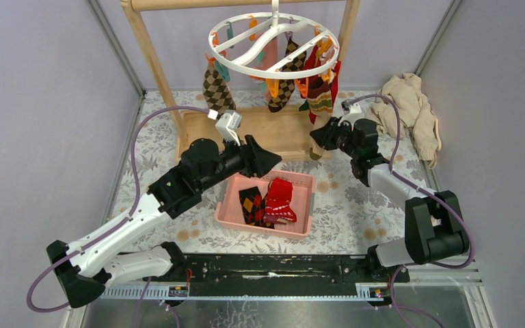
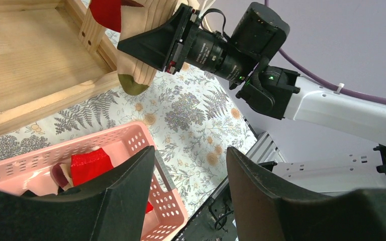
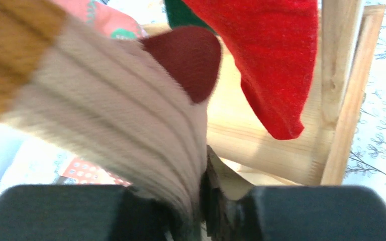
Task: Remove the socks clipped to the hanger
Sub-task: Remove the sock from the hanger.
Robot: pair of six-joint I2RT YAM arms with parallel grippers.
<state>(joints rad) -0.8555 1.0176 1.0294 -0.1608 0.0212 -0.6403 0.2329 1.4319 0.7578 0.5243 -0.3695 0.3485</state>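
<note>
R claw [image 3: 201, 201] is clamped on the lower end of a beige ribbed sock w/ olive-green toe [image 2: 134, 80]. The wrist view shows the knit pinched btwn both pads, and the left wrist view shows the toe poking out just below.

The sock hangs w/ its long axis vertical, cuff up in the bunch at the right-front edge of the round white plastic ring hanger [image 1: 274, 27]. Which clip holds it I can't tell. The held end is straight below the ring, so I'd judge the pull has to go down and back toward the arm bases.

A red sock [image 3: 261, 65] hangs just beside it and may drag along. More socks hang round the ring, e.g. a brown argyle sock [image 1: 217, 89] on the left.

L claw [image 1: 265, 160] is open w/ nothing in it, over the pink perforated plastic basket [image 1: 303, 179], which holds at least three socks. R arm is far nearer.

No brand or label is readable; the print on the R wrist barrel is too small.
</note>
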